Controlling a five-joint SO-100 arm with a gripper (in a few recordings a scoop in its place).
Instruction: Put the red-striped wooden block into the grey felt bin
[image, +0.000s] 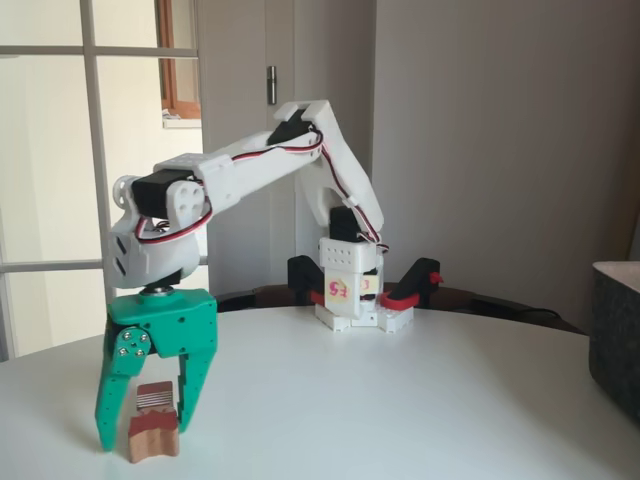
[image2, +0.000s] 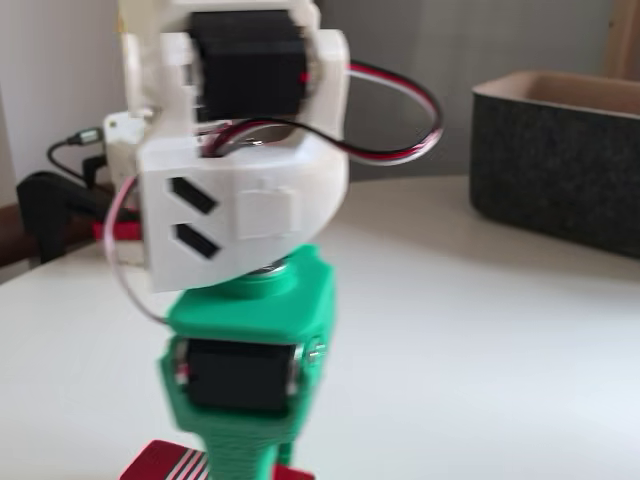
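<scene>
The red-striped wooden block (image: 153, 428) lies on the white table at the lower left, striped half away from the camera and red half nearer. My green gripper (image: 145, 432) points straight down over it, open, with one finger on each side. The right finger sits against the block and the left finger (image: 106, 415) stands a little off it. In another fixed view the green gripper (image2: 250, 450) is close to the camera and hides most of the block (image2: 165, 465), whose striped end peeks out at the bottom. The grey felt bin (image: 615, 340) (image2: 560, 150) stands far to the right.
The arm's white base (image: 350, 300) is clamped at the table's far edge with red and black clamps. Bare white tabletop (image: 400, 400) stretches between the block and the bin. A window and a wall stand behind.
</scene>
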